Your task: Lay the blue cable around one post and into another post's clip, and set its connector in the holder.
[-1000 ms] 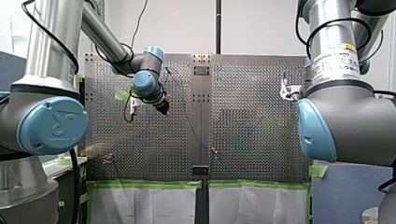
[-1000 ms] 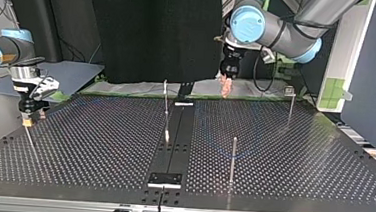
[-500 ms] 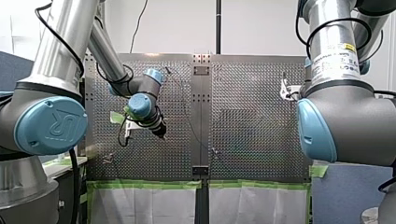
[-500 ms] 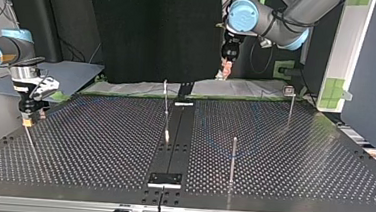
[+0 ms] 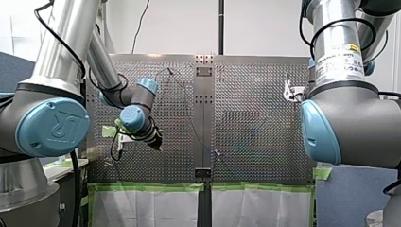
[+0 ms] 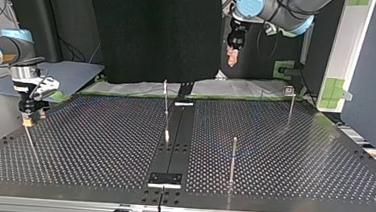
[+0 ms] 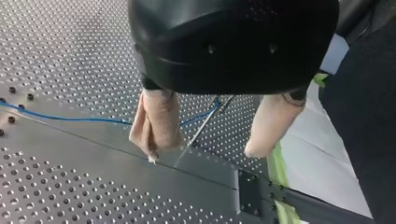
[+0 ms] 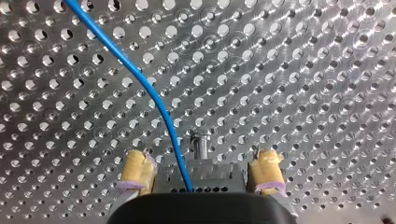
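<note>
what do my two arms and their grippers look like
Both are silver tubes with grey joints, light blue caps and black cables. My left arm bears a UR logo; my right arm a white-and-yellow label. My left gripper is rounded black with beige pads; my right gripper has yellow pads.

Your left arm (image 5: 101, 61) comes in from the front view's ten o'clock and bends at the elbow, and its wrist (image 5: 133, 118) turns the left gripper (image 5: 156, 143) toward five o'clock. In the top view that gripper hangs high at one o'clock, and its own wrist view shows the two beige fingers (image 7: 156, 122) spread wide with nothing gripped. Your right arm (image 5: 340, 94) fills the front view's three o'clock side, and the right gripper (image 6: 26, 119) points straight down at the top view's nine o'clock, its yellow pads (image 8: 137, 170) standing apart.
</note>
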